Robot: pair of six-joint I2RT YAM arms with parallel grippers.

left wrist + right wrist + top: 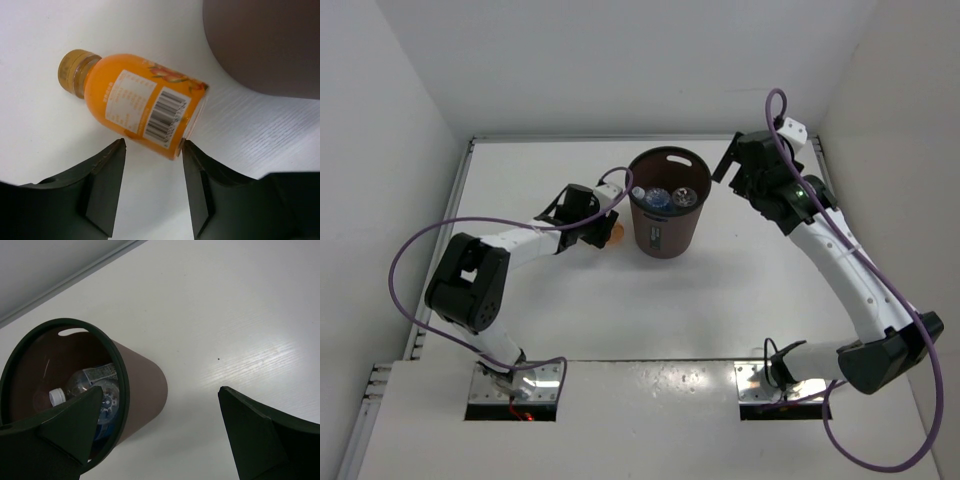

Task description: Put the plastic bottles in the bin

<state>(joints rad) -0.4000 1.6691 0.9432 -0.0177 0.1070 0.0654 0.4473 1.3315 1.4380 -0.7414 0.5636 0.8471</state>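
Note:
The dark brown bin point(665, 228) stands upright mid-table. Three clear bottles point(660, 197) lie inside it, one with a blue label. They also show in the right wrist view point(92, 385). The orange bottle point(135, 102) lies on its side on the table just left of the bin point(265, 45), its cap pointing away. My left gripper point(153, 145) is open and low, and its fingertips sit just short of the bottle's near side without closing on it. In the top view it point(604, 238) is beside the orange bottle point(617, 236). My right gripper point(725, 168) is open and empty, raised just right of the bin's rim point(122, 380).
White walls close in the table on the left, back and right. The left arm's purple cable point(415, 250) loops out to the left. The right arm point(840, 260) runs along the right side.

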